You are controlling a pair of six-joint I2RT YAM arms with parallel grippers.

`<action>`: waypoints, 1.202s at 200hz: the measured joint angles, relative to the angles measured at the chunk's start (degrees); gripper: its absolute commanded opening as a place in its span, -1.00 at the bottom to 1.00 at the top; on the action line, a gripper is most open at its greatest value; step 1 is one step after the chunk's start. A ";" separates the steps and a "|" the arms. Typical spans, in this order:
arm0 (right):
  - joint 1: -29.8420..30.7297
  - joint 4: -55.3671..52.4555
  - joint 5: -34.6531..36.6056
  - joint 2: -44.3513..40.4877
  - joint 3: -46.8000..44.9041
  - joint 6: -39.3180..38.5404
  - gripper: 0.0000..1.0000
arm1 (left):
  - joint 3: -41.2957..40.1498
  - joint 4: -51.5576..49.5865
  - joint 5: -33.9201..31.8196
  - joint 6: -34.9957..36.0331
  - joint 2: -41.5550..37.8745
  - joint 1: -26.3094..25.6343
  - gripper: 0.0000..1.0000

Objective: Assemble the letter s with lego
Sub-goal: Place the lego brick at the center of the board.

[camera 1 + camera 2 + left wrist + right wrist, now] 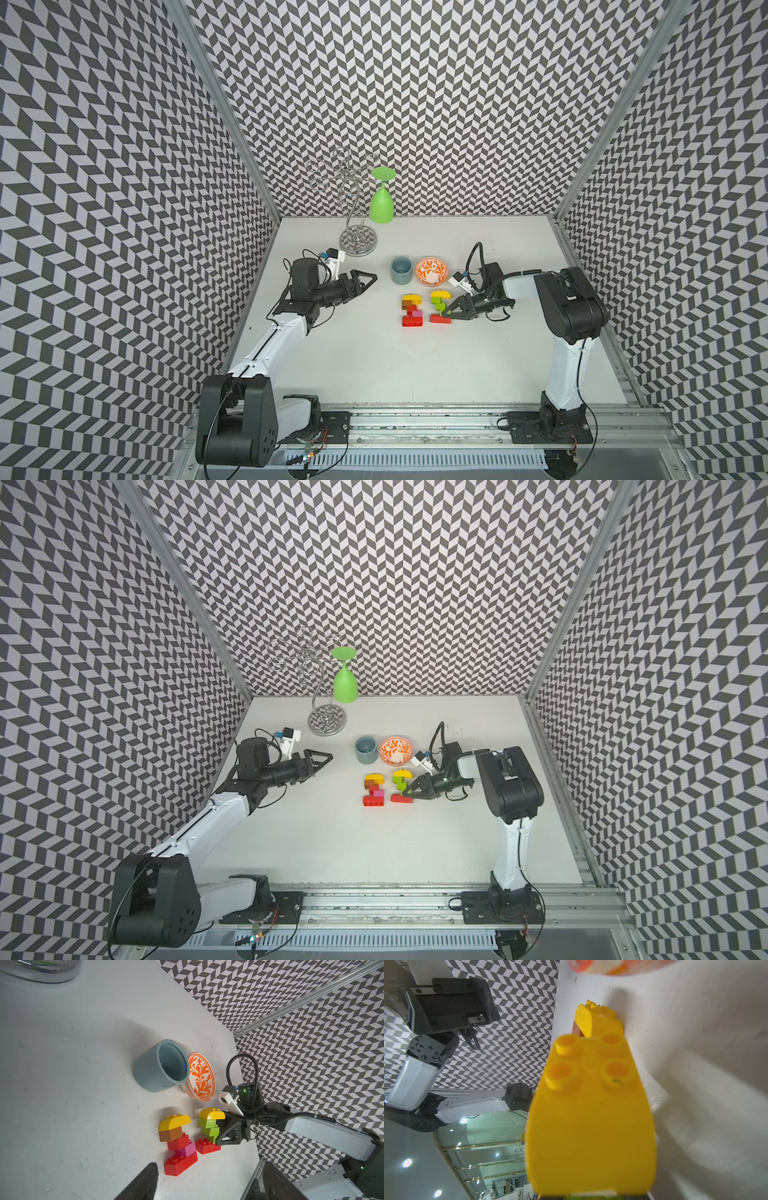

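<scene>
Two lego stacks lie flat on the white table in both top views. The left stack [412,311] [178,1142] runs yellow, brown, red, pink, red. The right stack [439,306] [401,786] [209,1128] runs yellow, lime green, red. My right gripper [449,312] [220,1133] is shut on the lime green bricks of the right stack. That stack's yellow brick [589,1115] fills the right wrist view, so the fingers are almost hidden there. My left gripper [371,280] [210,1164] hangs open and empty, well left of the stacks.
A blue-grey cup [401,270] and an orange-patterned bowl [432,271] stand just behind the stacks. A chrome glass rack [357,240] holding an upside-down green wine glass [381,203] stands at the back. Patterned walls enclose three sides.
</scene>
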 measured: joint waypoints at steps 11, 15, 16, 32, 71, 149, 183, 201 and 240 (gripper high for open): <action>-0.04 -0.55 -0.42 0.37 0.13 -0.17 -0.46 | 0.00 0.00 0.00 0.00 0.00 0.04 0.61; -0.04 -0.68 -0.57 0.44 0.13 -0.20 -0.46 | 0.00 0.00 0.00 0.00 0.00 0.04 0.61; -0.04 -0.76 -0.61 0.48 0.15 -0.20 -0.46 | 0.00 0.00 0.00 0.00 0.00 0.04 0.61; -0.11 -1.44 -1.18 1.05 0.35 -0.20 -0.45 | 0.15 -0.04 0.00 0.00 0.00 0.04 0.61; -0.44 -2.43 -1.99 2.05 1.09 0.07 -0.26 | 0.55 -0.26 -0.02 0.00 0.00 0.04 0.61; -0.94 -2.89 -2.75 2.93 1.77 1.51 0.89 | 0.96 -0.59 -0.04 0.57 -0.15 0.52 0.61; -1.16 -3.76 -4.50 0.28 2.25 4.00 0.98 | 0.96 -1.11 -0.07 1.05 -0.85 1.05 0.62; -1.27 -3.08 -2.89 -0.52 1.77 5.70 0.99 | 0.98 -1.95 -0.39 1.46 -1.36 1.40 0.62; -1.55 1.75 5.95 -7.50 -3.52 11.41 0.99 | 2.78 -4.90 -2.25 3.74 -1.95 2.08 0.97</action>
